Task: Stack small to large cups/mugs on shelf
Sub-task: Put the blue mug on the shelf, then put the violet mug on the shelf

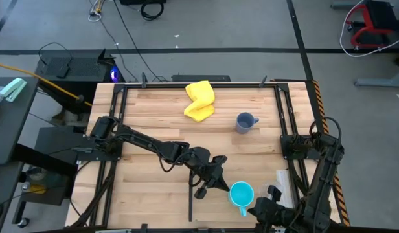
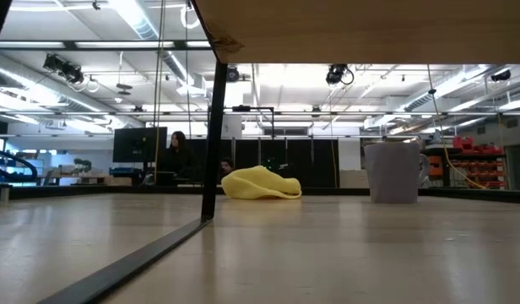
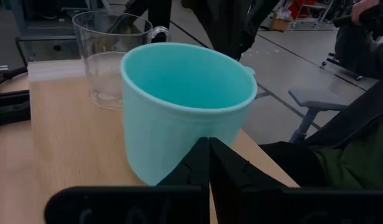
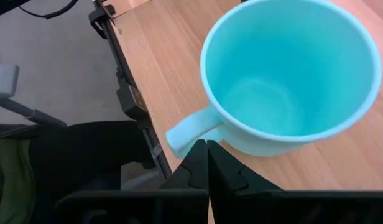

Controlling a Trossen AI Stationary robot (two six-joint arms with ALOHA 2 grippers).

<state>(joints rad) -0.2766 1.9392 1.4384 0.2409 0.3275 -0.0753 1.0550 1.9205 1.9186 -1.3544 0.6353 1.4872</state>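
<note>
Fingers of both arms are pressed together with nothing between them, as each wrist view shows. The right gripper sits at the near edge of the tabletop, close to the near right corner, just beside the handle of the cyan mug. That mug stands upright by the near edge, its handle pointing toward the near edge and the right gripper; the right wrist view looks down into its hollow inside. The left gripper lies just to the left of the same mug, its arm reaching in from the left edge; whether it touches the mug wall I cannot tell. Past the mug, in the left wrist view, the clear cup stands upright on the left, close beside the cyan mug. Farther back, the grey-blue mug stands upright toward the far right part of the tabletop, well apart from both grippers. Near the far edge lies the crumpled yellow cloth, left of the grey-blue mug.
</note>
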